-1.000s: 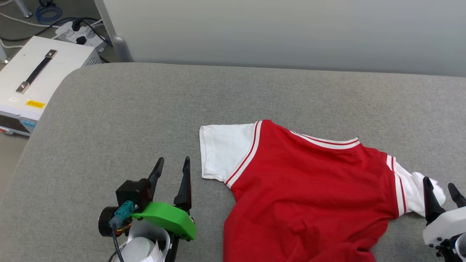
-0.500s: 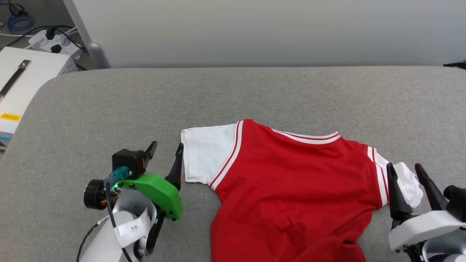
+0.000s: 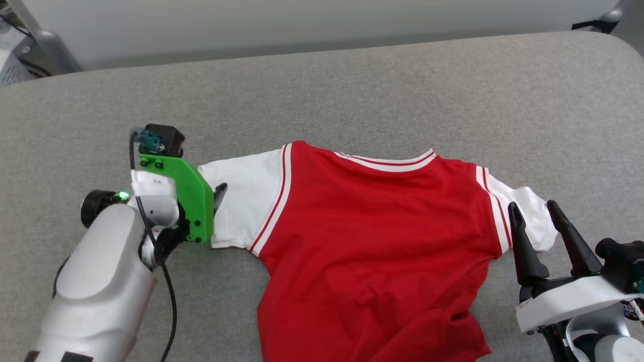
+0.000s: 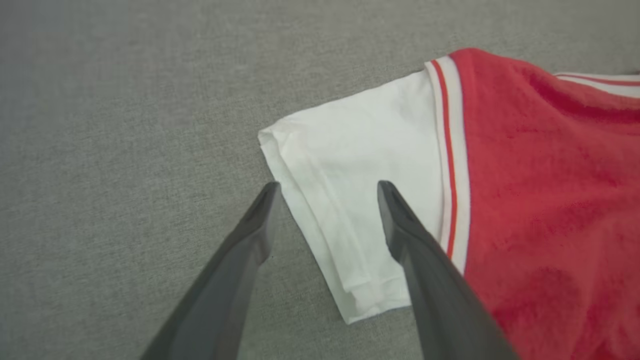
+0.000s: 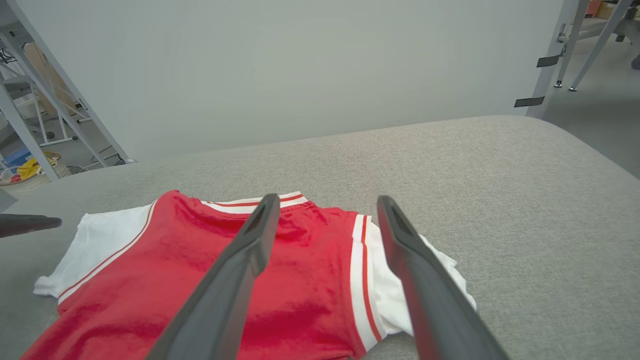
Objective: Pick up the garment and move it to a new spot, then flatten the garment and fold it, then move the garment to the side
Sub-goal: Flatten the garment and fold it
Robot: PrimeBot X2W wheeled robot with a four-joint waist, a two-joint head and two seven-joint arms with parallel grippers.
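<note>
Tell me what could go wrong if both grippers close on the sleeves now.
1. The open left gripper straddles the left sleeve only at its cuff edge; a shallow pinch may slip.
2. The right sleeve lies crumpled by the open right gripper; gripping could lock in wrinkles.
3. The jersey is bunched low down and may drag.

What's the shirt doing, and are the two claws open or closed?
shirt: lying spread out on the grey cushion, not folded, not held.
left claw: open, over one white sleeve edge.
right claw: open, by the other sleeve, holding nothing.
</note>
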